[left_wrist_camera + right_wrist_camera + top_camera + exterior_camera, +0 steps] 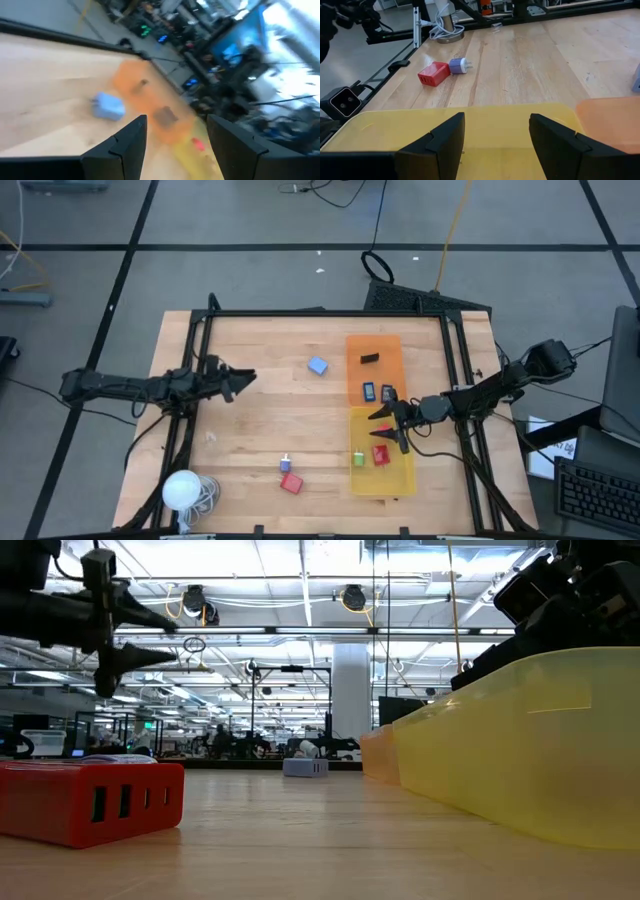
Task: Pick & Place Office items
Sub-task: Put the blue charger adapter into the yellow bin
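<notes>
My left gripper [246, 380] is open above the bare wood at the table's left, pointing toward the light-blue block [318, 365], which lies flat on the table [109, 106]. My right gripper [388, 430] is open above the yellow tray [395, 480], near a red piece [381, 454] and a green piece [358, 458] lying in it. The orange tray [355, 345] holds a black piece [370, 359], a blue piece [369, 391] and a dark piece [388, 393]. A red block [291, 483] and a small blue plug [285, 465] lie on the wood near the front edge.
A white ball with a coiled cord [182, 490] sits at the near left corner. A black frame [320, 313] runs along the table's far and side edges. The red block [433, 73] and the plug [459, 65] show beyond the yellow tray's rim [470, 112] in the right wrist view.
</notes>
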Robot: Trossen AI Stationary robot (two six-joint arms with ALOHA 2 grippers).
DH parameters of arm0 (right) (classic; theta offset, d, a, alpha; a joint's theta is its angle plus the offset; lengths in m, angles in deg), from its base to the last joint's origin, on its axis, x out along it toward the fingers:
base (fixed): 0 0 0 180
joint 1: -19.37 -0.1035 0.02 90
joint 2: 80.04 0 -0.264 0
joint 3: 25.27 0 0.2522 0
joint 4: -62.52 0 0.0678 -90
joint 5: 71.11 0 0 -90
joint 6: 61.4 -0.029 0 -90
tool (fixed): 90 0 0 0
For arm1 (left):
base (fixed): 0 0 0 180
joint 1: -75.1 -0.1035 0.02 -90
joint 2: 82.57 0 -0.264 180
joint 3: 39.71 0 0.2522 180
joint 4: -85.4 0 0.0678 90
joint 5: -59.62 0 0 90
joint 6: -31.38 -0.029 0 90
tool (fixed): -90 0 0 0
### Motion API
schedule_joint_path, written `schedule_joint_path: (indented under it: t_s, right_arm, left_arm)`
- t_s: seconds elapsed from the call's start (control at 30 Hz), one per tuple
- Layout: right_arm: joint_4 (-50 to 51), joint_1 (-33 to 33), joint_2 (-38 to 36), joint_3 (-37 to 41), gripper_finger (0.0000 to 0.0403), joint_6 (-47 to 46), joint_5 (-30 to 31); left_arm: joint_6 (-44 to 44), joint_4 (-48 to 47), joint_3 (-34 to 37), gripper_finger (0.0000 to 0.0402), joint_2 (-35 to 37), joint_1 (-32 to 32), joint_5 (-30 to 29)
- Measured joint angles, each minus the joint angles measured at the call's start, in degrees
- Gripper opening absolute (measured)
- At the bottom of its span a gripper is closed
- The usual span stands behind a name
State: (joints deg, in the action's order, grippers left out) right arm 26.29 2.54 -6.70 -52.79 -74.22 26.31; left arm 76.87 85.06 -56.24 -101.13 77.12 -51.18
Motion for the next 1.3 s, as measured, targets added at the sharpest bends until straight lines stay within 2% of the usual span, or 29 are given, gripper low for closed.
schedule_joint_path:
  t_s: [0.13,0.23,0.47,0.73,0.87,1.1,1.3]
  right_arm:
    - [-0.13,0.34,0.00,0.00,0.0210,0.02,-0.02]
    - [-0.25,1.06,0.00,0.00,0.0210,0.02,0.00]
    - [-0.35,2.20,0.00,0.00,0.0210,-0.09,0.00]
    - [-0.36,2.20,0.00,0.00,0.0210,-1.51,-0.02]
    - [-0.36,2.14,0.00,0.00,0.0208,-1.85,-0.02]
    - [-0.37,2.14,0.00,0.00,0.0206,-4.50,-0.13]
    - [-1.00,2.14,0.00,0.02,0.0204,-4.52,-0.17]
  left_arm:
    - [-3.56,10.86,-0.05,0.0211,-7.99,0.40,0.03]
    - [-4.97,14.79,-1.87,0.0224,-15.55,0.59,-0.35]
    - [-6.14,13.97,-13.84,0.0258,-35.15,-0.98,-3.67]
    - [-15.33,1.36,-34.65,0.0242,-58.85,-4.72,-5.86]
    - [-19.45,-1.32,-42.04,0.0229,-68.77,-7.10,-6.19]
    - [-22.96,-1.45,-49.40,0.0206,-81.49,-10.45,-6.21]
    - [-25.51,-1.52,-51.45,0.0191,-87.53,-11.43,-5.69]
